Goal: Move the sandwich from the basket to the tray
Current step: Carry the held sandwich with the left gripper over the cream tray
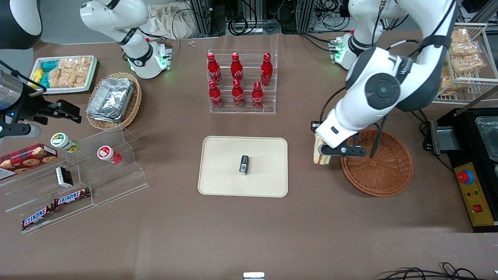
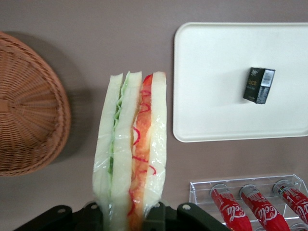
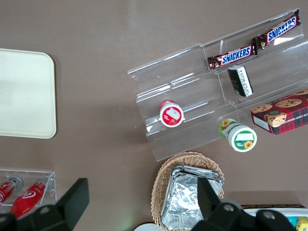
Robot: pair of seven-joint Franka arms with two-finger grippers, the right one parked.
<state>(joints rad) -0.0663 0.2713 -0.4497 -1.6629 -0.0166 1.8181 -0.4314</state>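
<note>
- Tool clenched on sandwich, held above tabletop between basket and tray.
- Small dark box on tray, maybe a pack.

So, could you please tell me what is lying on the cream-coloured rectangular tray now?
Only a small black box lies on the tray. The gripper holds the sandwich above bare table beside it.
</note>
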